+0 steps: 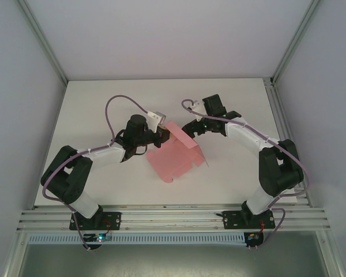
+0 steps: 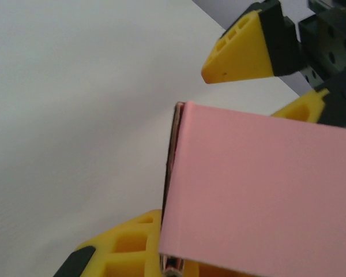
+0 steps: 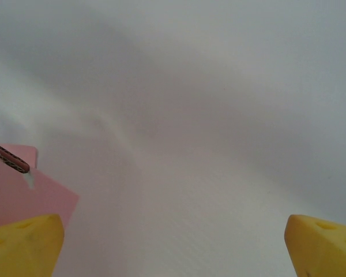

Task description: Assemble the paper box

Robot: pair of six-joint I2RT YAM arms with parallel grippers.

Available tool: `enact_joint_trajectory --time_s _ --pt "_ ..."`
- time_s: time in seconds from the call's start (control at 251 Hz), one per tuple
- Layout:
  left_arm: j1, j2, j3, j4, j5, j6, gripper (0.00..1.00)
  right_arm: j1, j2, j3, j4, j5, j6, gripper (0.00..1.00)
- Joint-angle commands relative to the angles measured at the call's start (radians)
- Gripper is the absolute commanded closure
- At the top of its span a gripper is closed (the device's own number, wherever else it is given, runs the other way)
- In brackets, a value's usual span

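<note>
— What does this fold want?

— A firm anchor on the left, I'd say. The left gripper (image 1: 163, 136) has its fingers pressed together on the far-left edge of the paper box (image 1: 174, 158). The box is a creased pink sheet held up off the table (image 1: 104, 104), with one panel raised along its far side. That pinch should hold steady while the other arm pushes the panel over along its crease. It should go slowly, since thin card may buckle.

— And where does the card sit for the fingers?

— In the left wrist view its edge stands right against the lower finger (image 2: 124, 248). The right gripper (image 1: 190, 128) is just beside the raised panel, apparently not touching. Its fingers (image 3: 23, 245) are spread wide, and the card lies by the one on the left of its wrist view, not centred between them.
</note>
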State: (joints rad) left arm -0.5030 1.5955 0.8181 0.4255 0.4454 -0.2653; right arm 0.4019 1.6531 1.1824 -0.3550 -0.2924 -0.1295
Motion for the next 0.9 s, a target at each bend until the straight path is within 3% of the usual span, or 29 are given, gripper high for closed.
enact_joint_trajectory --time_s 0.0,0.156,0.323,0.447,0.722,0.894 --pt "-0.003 0.033 0.092 -0.013 -0.229 -0.067 1.00 0.067 0.012 0.040 -0.039 -0.242 0.022 0.02" --pt "-0.016 0.064 0.108 0.026 -0.312 -0.105 1.00 0.106 0.052 0.075 -0.050 -0.306 0.103 0.02" --pt "-0.052 0.063 0.129 0.009 -0.479 -0.107 1.00 0.111 0.080 0.079 0.039 -0.397 0.227 0.02" --pt "-0.063 0.055 0.124 0.002 -0.546 -0.139 1.00 0.120 0.101 0.087 0.081 -0.388 0.300 0.02" --pt "-0.079 0.004 0.111 -0.059 -0.497 -0.097 1.00 0.064 0.103 0.088 0.059 -0.220 0.360 0.02" --pt "-0.078 -0.087 -0.002 -0.002 -0.459 0.040 1.00 -0.008 0.032 0.042 -0.067 0.130 0.268 0.02"
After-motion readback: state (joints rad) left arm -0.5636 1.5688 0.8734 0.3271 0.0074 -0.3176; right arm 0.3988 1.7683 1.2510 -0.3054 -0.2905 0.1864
